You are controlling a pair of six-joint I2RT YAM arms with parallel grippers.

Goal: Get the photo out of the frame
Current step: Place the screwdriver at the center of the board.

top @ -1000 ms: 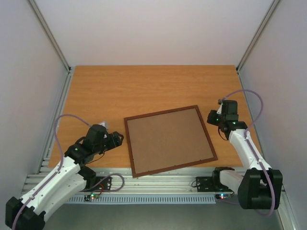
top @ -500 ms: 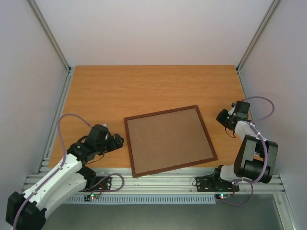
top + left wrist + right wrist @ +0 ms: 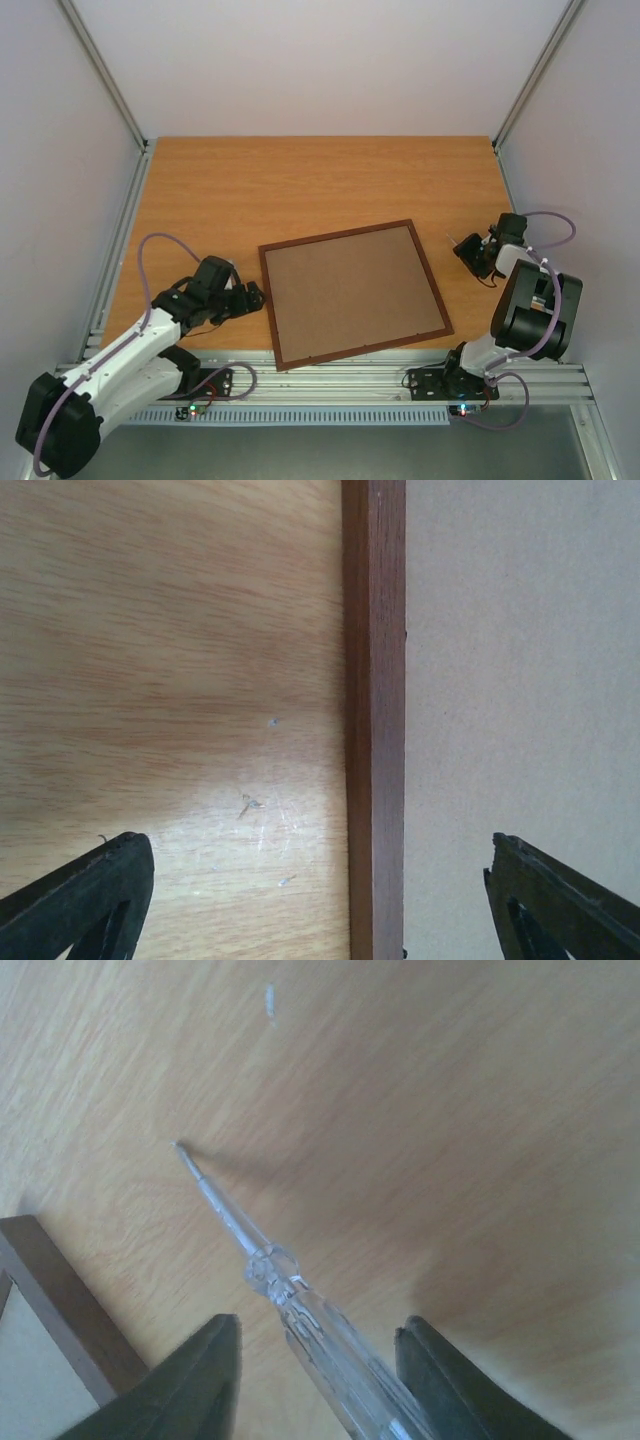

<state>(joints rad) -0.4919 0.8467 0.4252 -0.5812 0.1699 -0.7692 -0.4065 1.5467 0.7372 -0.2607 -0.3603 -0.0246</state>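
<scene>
Worktop (image 3: 300,180) carries the frame (image 3: 350,290) back-up: centre your wide-open left pincer (image 3: 318,848) astride its 9 o'clock rail; right pincer (image 3: 320,1328) is letting go of a probe (image 3: 250,1250).

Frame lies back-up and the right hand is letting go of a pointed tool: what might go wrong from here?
The clear tool in the opening right hand points its thin tip at bare table beside the frame; it might gouge wood or slip. The left hand, open astride the frame's left rail, might shove the frame rather than steady it.
</scene>
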